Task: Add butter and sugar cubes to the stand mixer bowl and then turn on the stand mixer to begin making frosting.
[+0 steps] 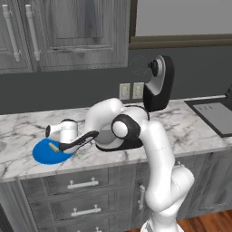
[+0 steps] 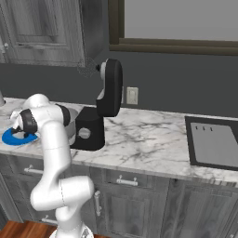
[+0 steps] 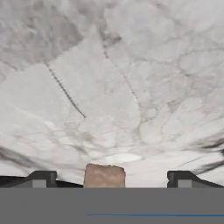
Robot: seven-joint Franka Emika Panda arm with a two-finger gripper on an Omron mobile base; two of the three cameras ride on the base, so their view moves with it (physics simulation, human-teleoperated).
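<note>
We see the white arm bent low over the grey-veined marble counter (image 1: 18, 136), its hand reaching toward the flat round blue plate (image 1: 43, 154) at the counter's left end. In the hand view the gripper (image 3: 109, 177) stands wide, its 2 small dark fingertips (image 3: 42, 177) far apart, holding nothing. Between them, at the bottom of that view, sits the tan-pinkish end of the butter stick; whether the fingertips touch it we cannot tell.

The small pale-yellow butter stick (image 1: 54, 147) lies on the blue plate, just beside the hand. The black stand mixer (image 2: 104, 107) stands on the counter behind the arm, its rounded head tilted up and back against the dark wall. Its round grey knob (image 2: 84, 133) shows on the side of the base in the right base view. The round grey brushed-metal bowl (image 2: 70, 120) sits at the mixer's base, mostly hidden by the arm. What lies inside it we cannot tell.

A dark sink (image 2: 214, 142) is set into the counter well apart to the right. We can read no writing, brand or label on the mixer or anything else.
</note>
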